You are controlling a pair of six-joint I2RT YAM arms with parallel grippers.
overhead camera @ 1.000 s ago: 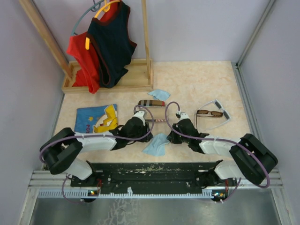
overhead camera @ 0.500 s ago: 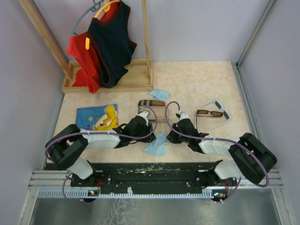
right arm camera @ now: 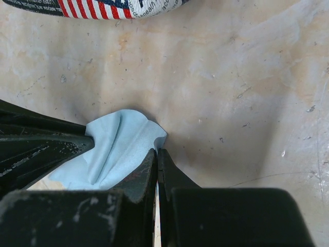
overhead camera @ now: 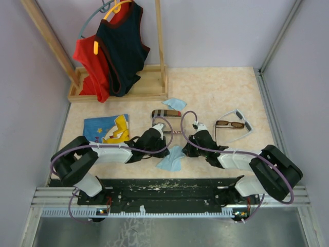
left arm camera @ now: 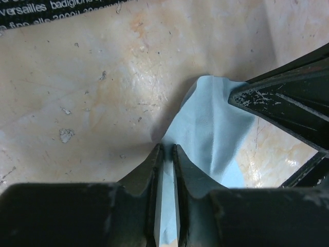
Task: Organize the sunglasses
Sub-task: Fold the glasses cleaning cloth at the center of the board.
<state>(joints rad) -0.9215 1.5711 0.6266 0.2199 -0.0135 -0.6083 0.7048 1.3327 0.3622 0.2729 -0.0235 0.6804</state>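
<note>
The dark brown sunglasses [overhead camera: 230, 124] lie on the table at the right. The white-grey sunglasses [overhead camera: 244, 125] lie around them with thin arms spread. Both grippers are away from them, at a light-blue cloth [overhead camera: 170, 159] in the middle. My left gripper [overhead camera: 163, 148] is closing on the cloth's [left arm camera: 216, 134] left edge, and its jaws [left arm camera: 167, 149] pinch blue fabric. My right gripper [overhead camera: 184, 151] is shut on the cloth's [right arm camera: 115, 149] right corner, as its wrist view [right arm camera: 157, 152] shows. The cloth is bunched up between the two grippers.
A flag-print case [overhead camera: 173, 132] lies just beyond the grippers and shows in the right wrist view [right arm camera: 118, 6]. A plaid case [overhead camera: 166, 113] and a second light-blue cloth [overhead camera: 175, 103] lie farther back. A blue-yellow book [overhead camera: 105, 129] lies left. A wooden clothes rack [overhead camera: 123, 87] stands back left.
My left gripper has shifted a little nearer and right onto the cloth's left edge. The right arm has barely moved. The sunglasses have not moved.
</note>
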